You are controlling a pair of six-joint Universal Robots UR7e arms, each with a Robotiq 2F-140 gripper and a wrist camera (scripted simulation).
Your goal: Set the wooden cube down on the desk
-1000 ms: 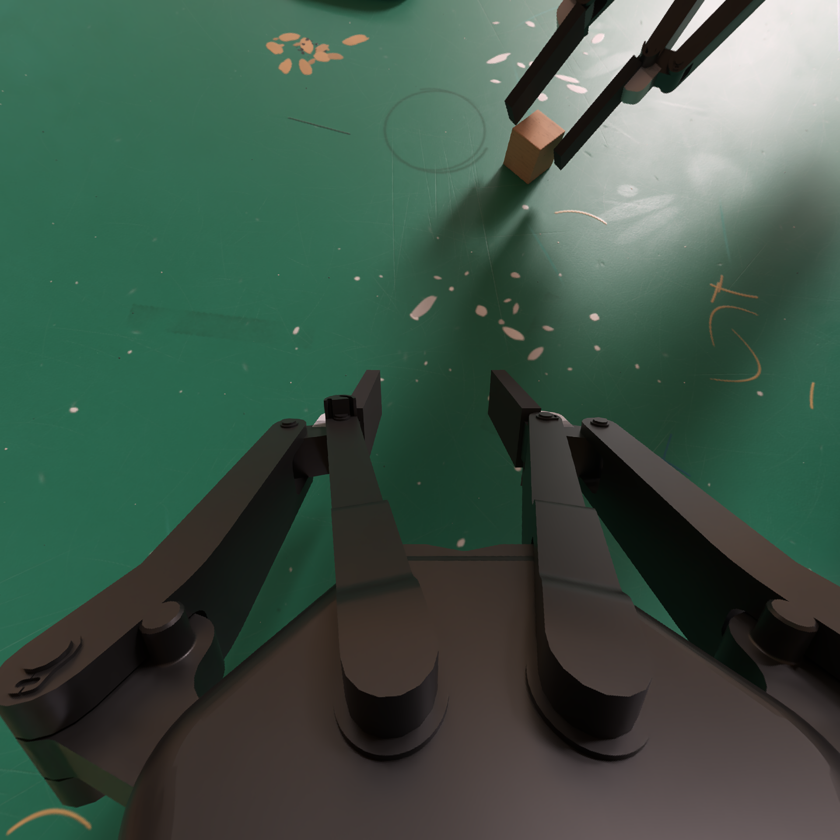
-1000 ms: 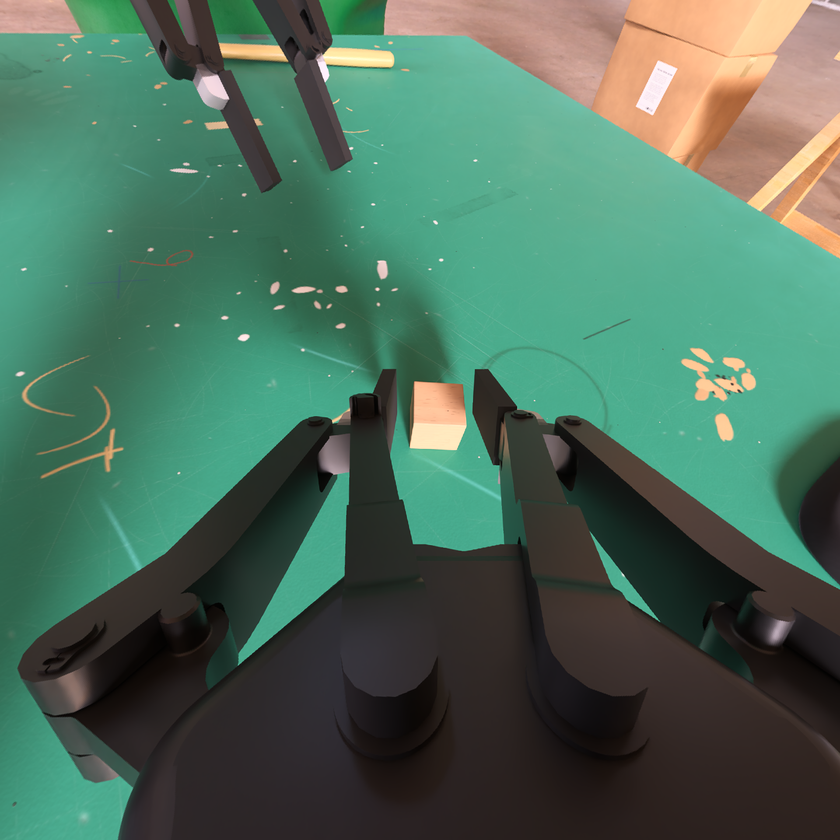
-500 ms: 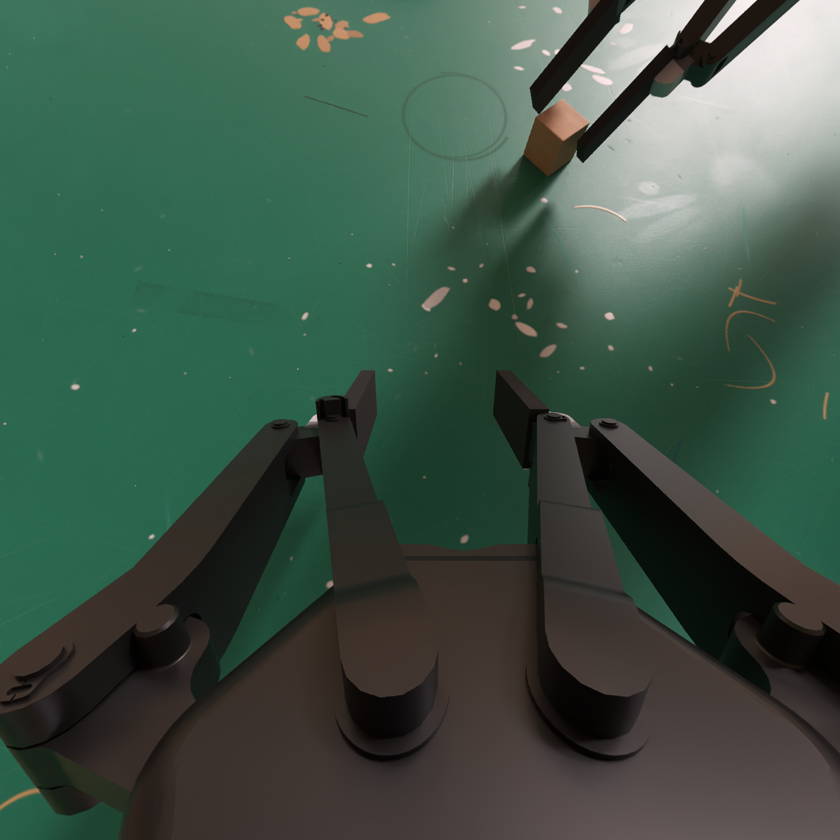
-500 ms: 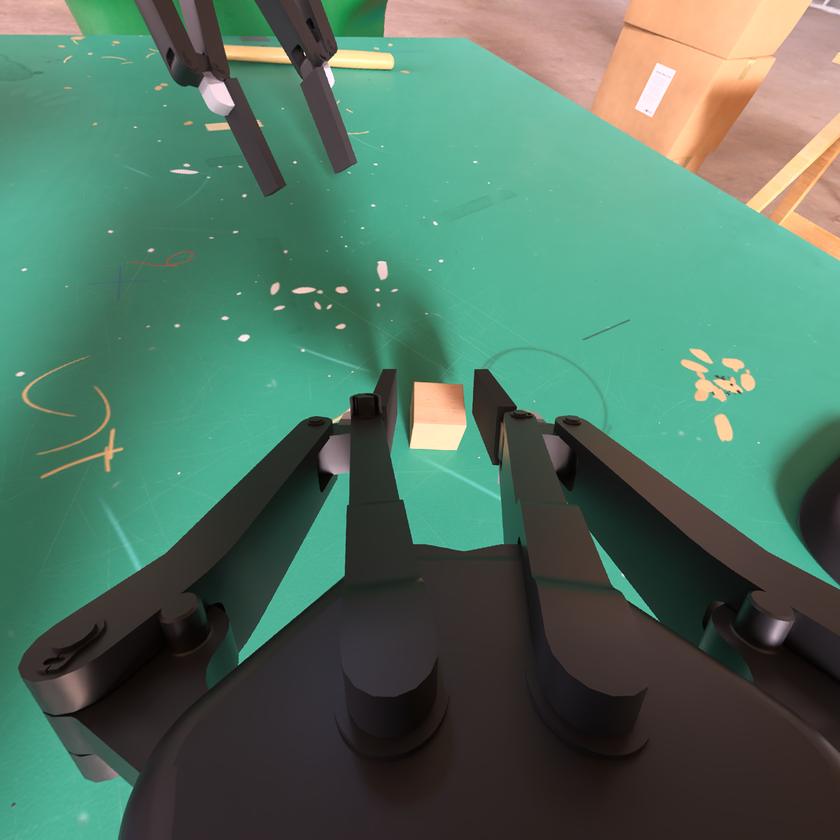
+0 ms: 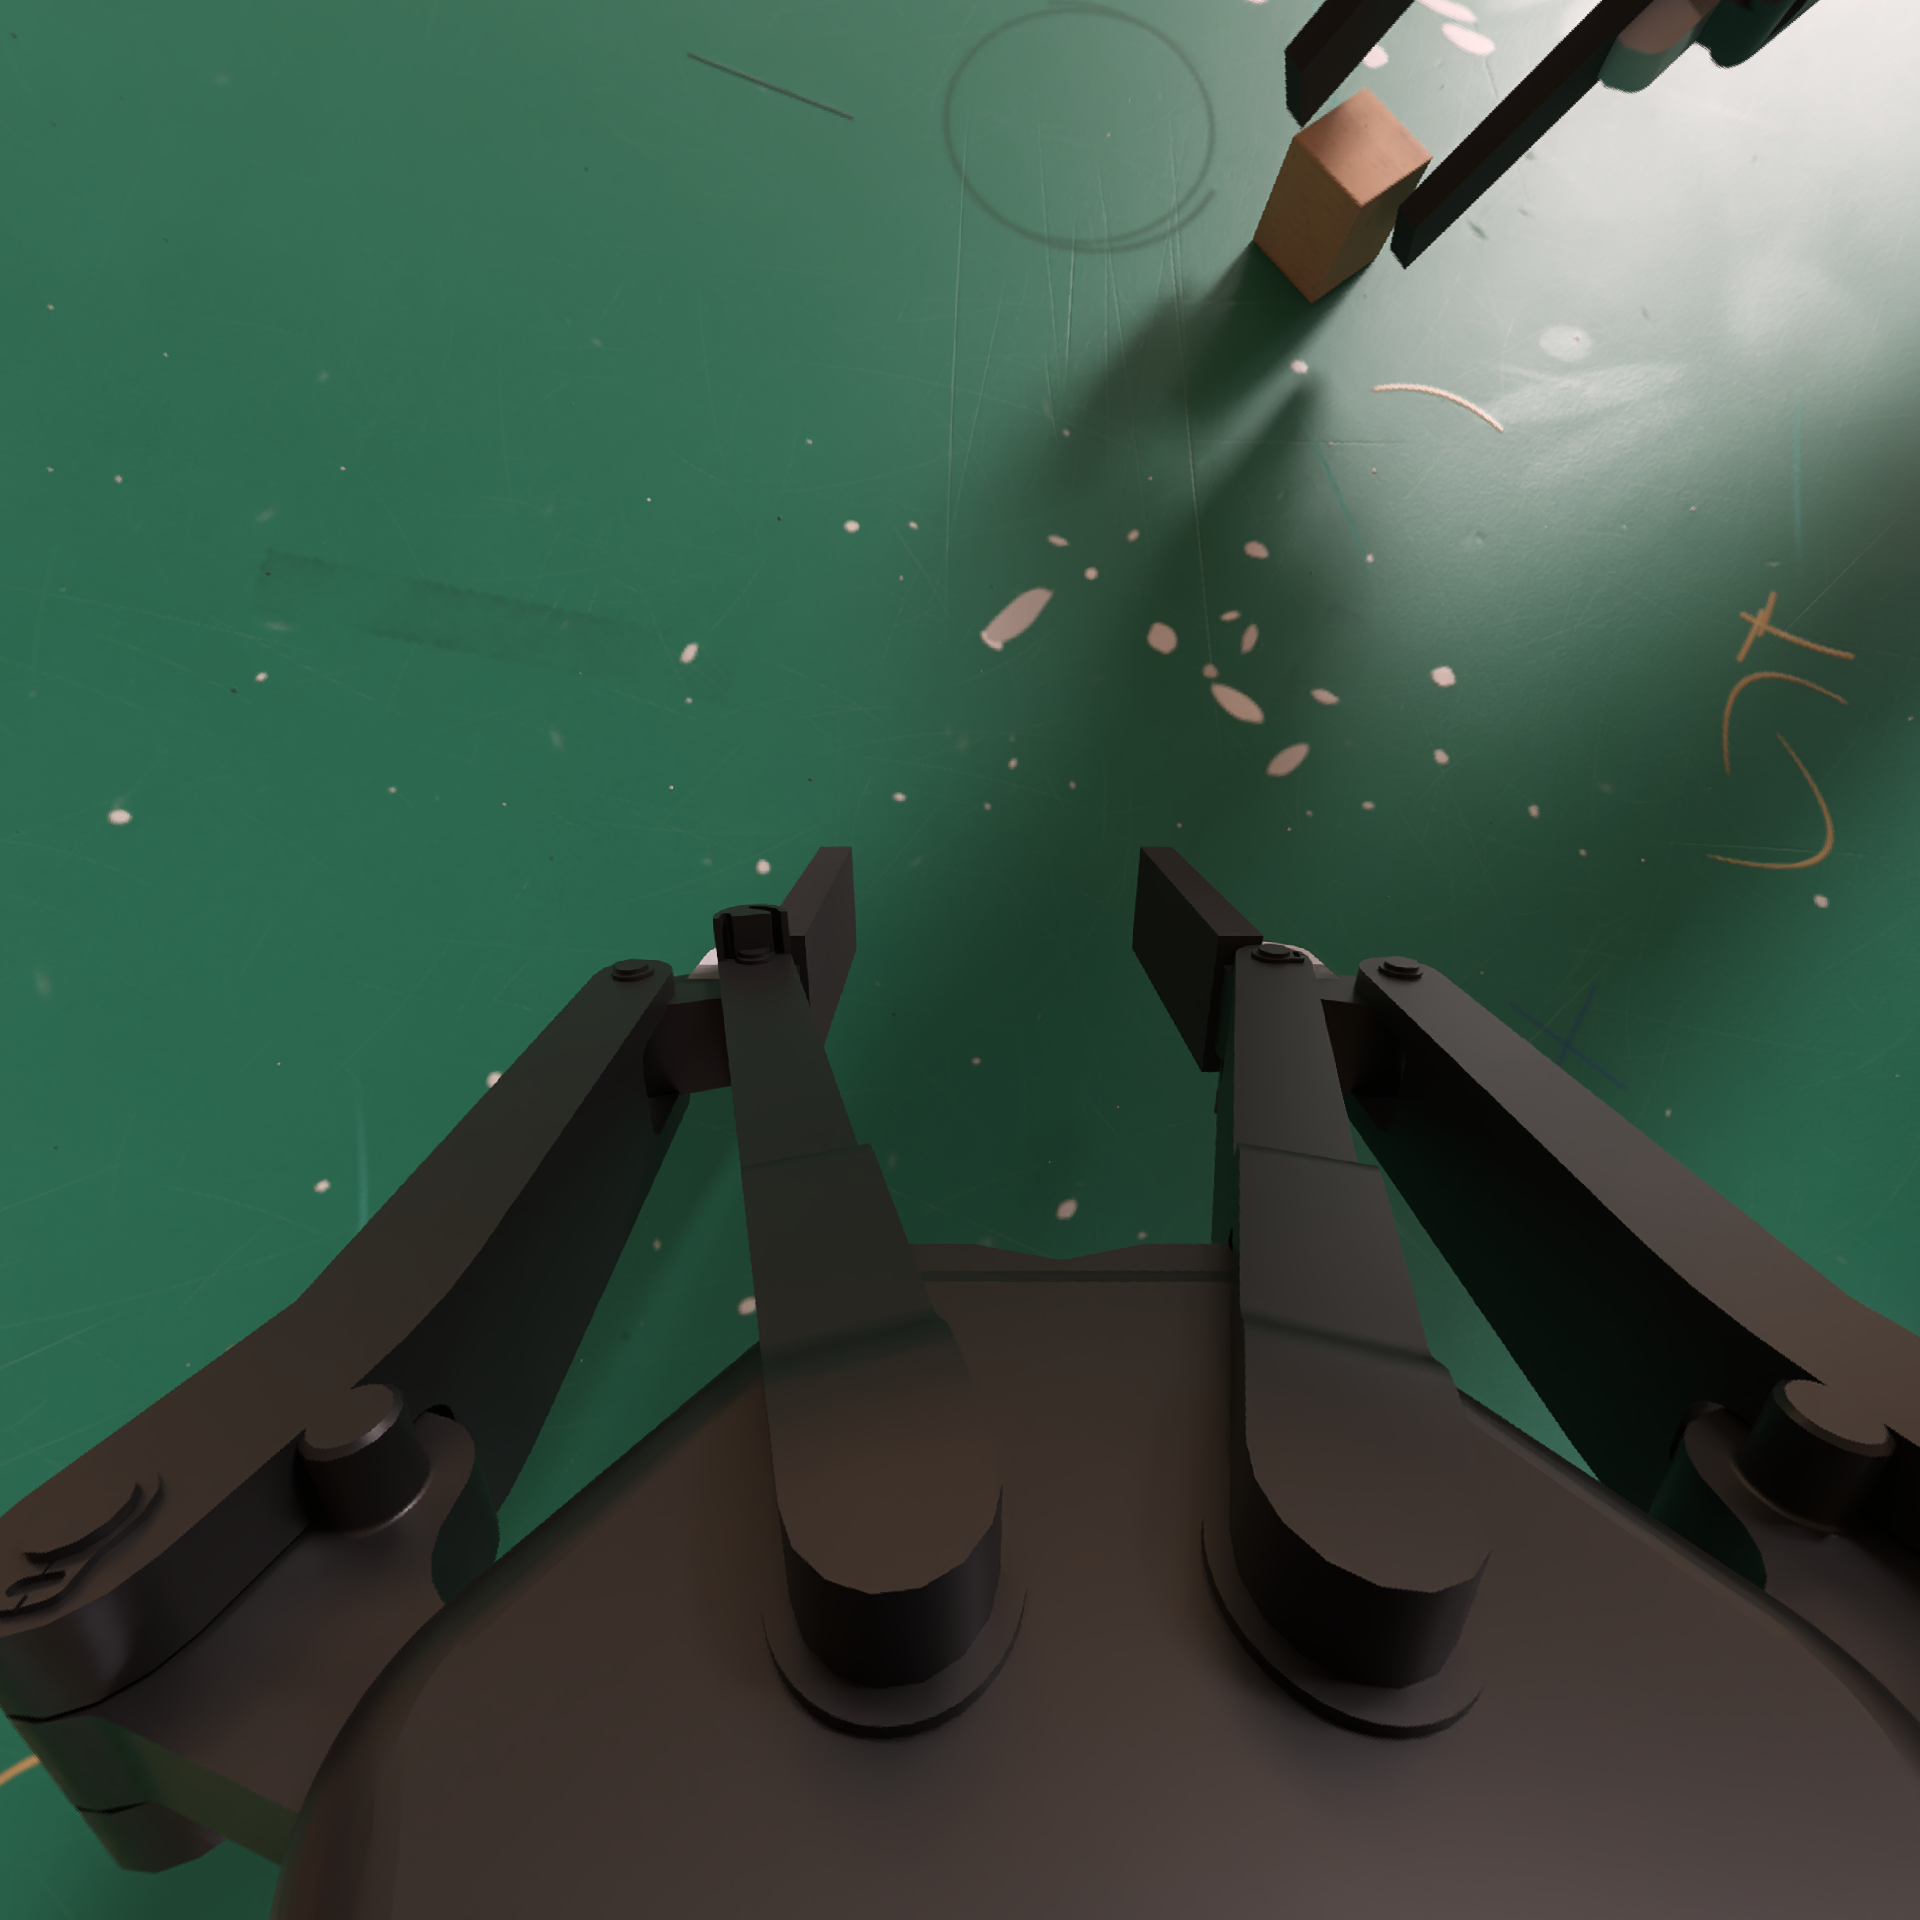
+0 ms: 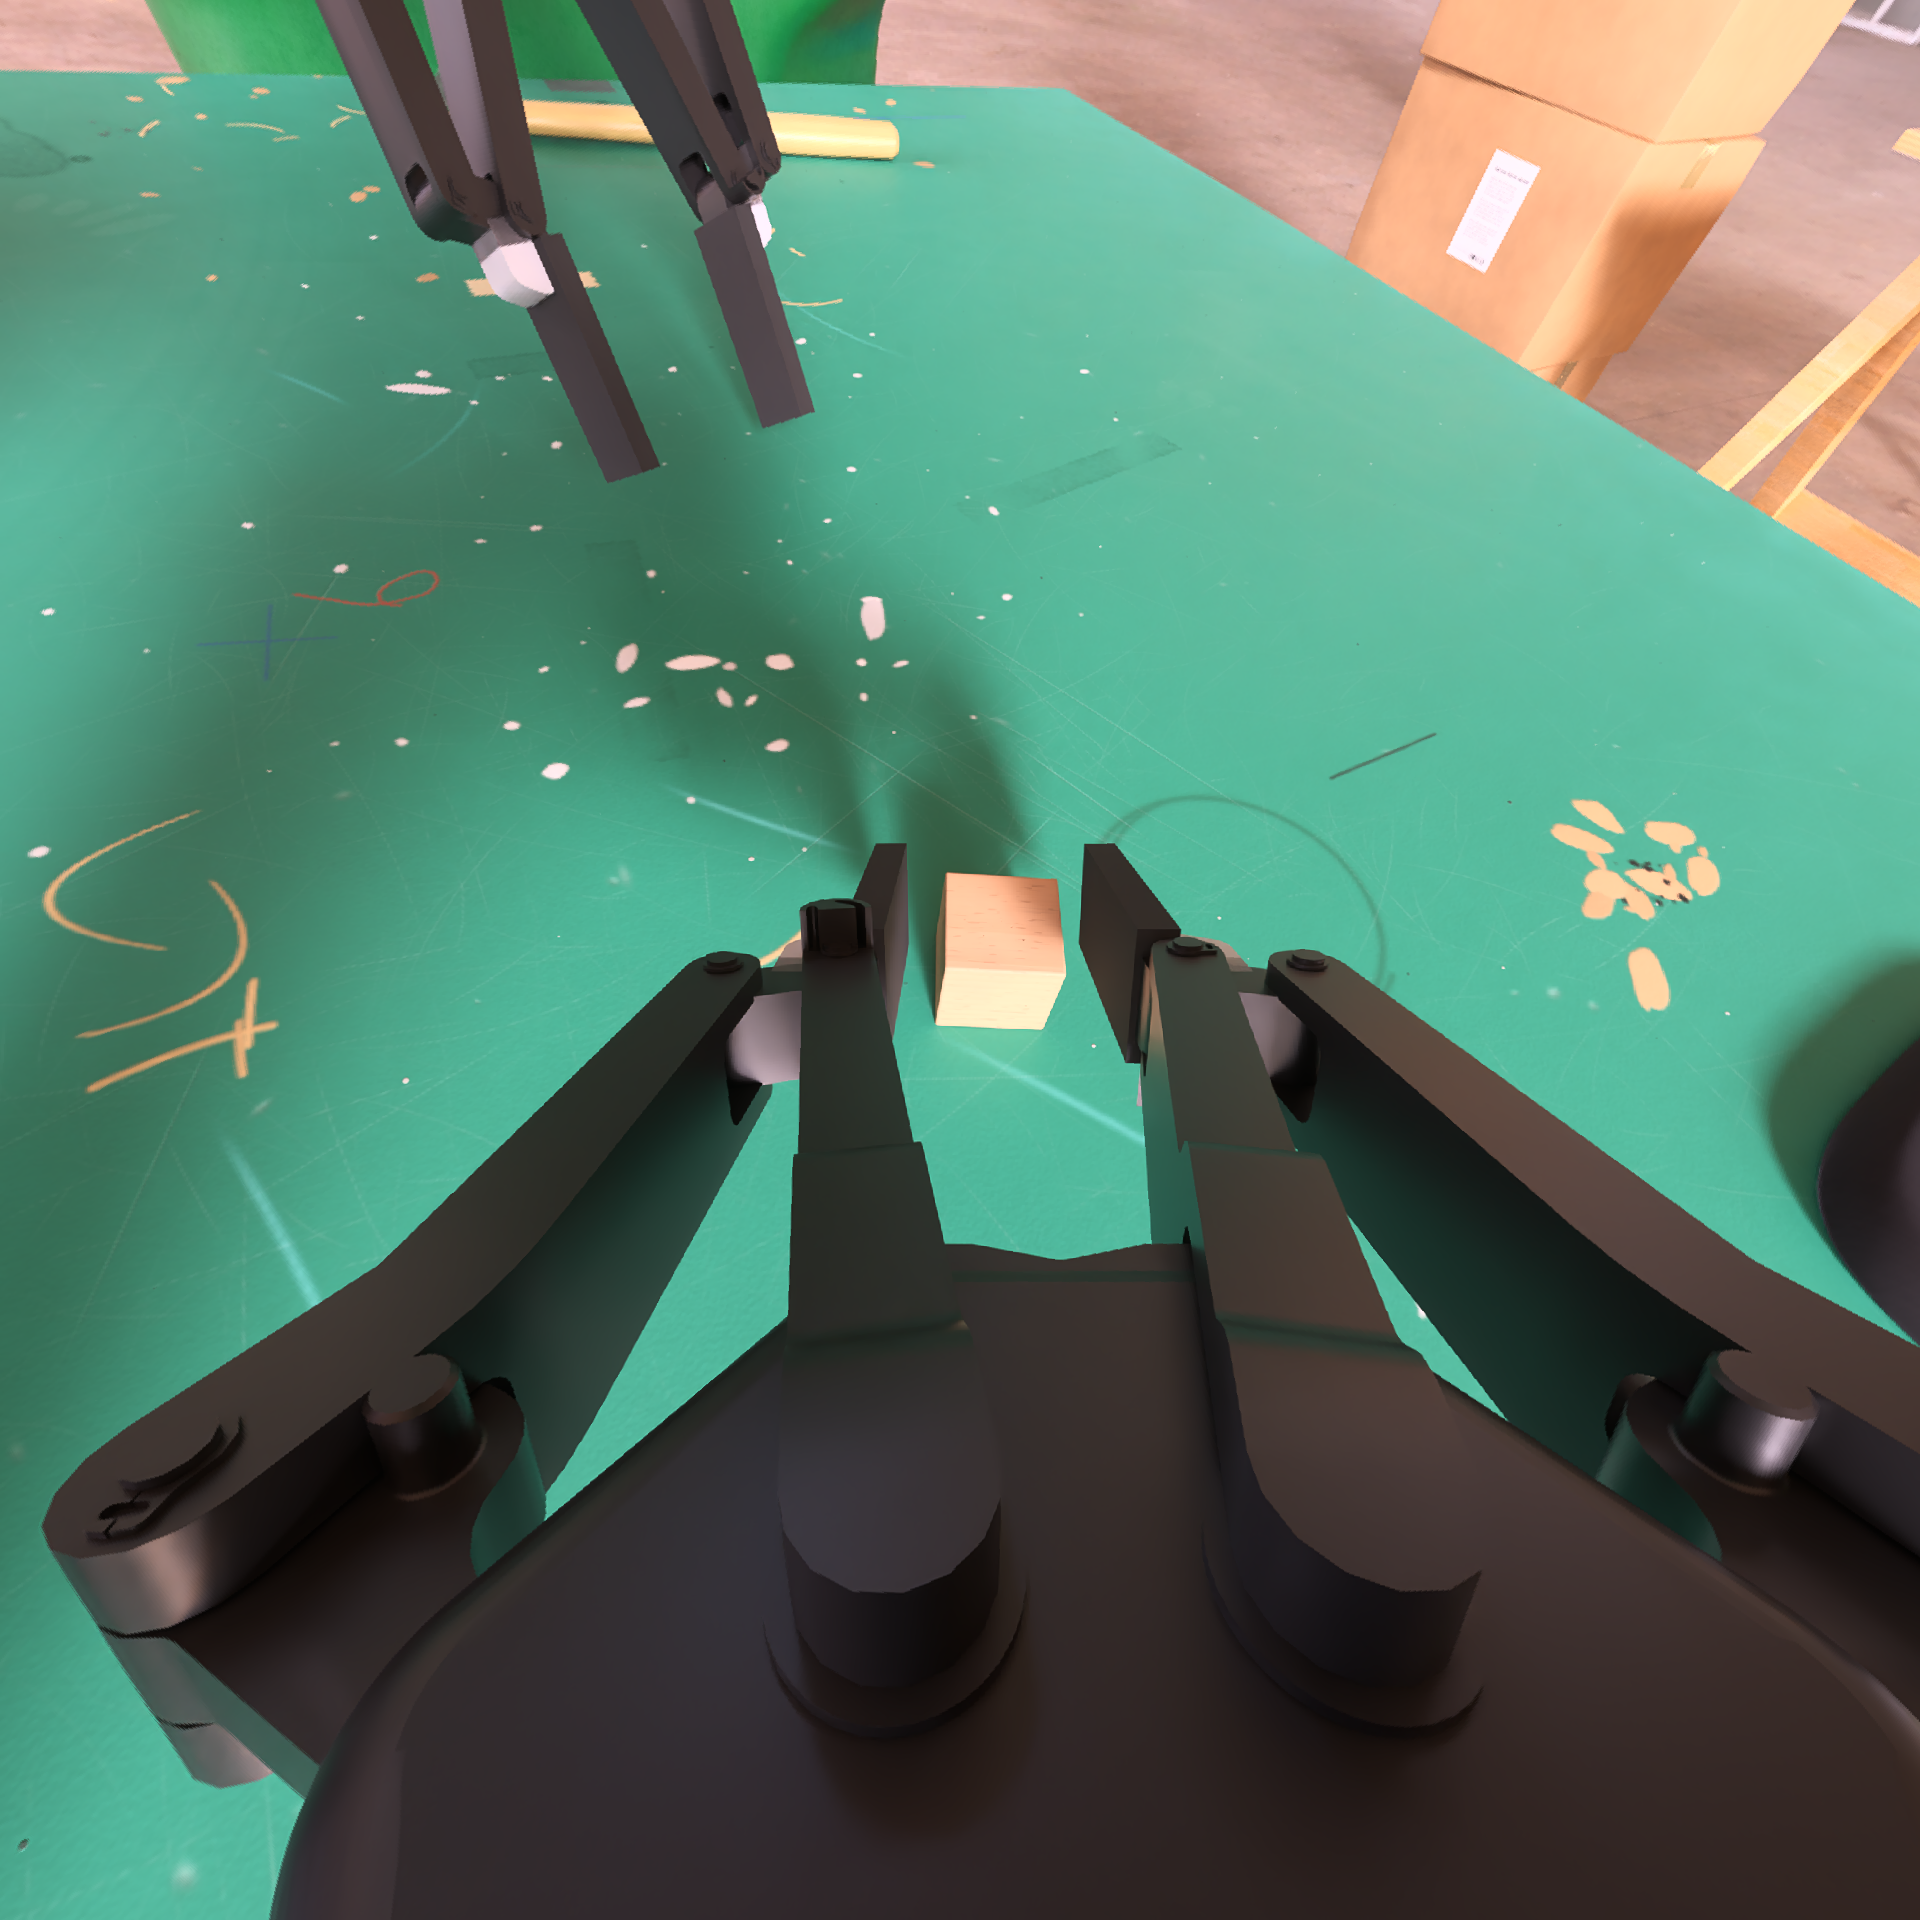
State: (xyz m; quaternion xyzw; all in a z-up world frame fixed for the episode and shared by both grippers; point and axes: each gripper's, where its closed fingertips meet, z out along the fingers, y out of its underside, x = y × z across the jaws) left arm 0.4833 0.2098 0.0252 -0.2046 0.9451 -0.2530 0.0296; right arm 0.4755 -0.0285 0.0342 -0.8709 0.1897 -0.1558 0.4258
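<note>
A green, paint-flecked desk (image 6: 1299, 499) fills both views, with cardboard boxes (image 6: 1579, 177) beyond its edge at 1 o'clock. The wooden cube (image 6: 1000, 951) rests on the desk between the right gripper (image 6: 992, 940) fingers, which stand slightly apart from its sides. The left gripper (image 5: 992, 945) hangs spread, holding nothing.

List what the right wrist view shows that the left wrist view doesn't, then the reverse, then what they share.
Only the right wrist view shows the cardboard boxes, the yellow stick at the desk's far edge and the floor. Only the left wrist view shows the cube's shaded side. Both show the wooden cube on the green desk, between the open right gripper, and the open, empty left gripper.
</note>
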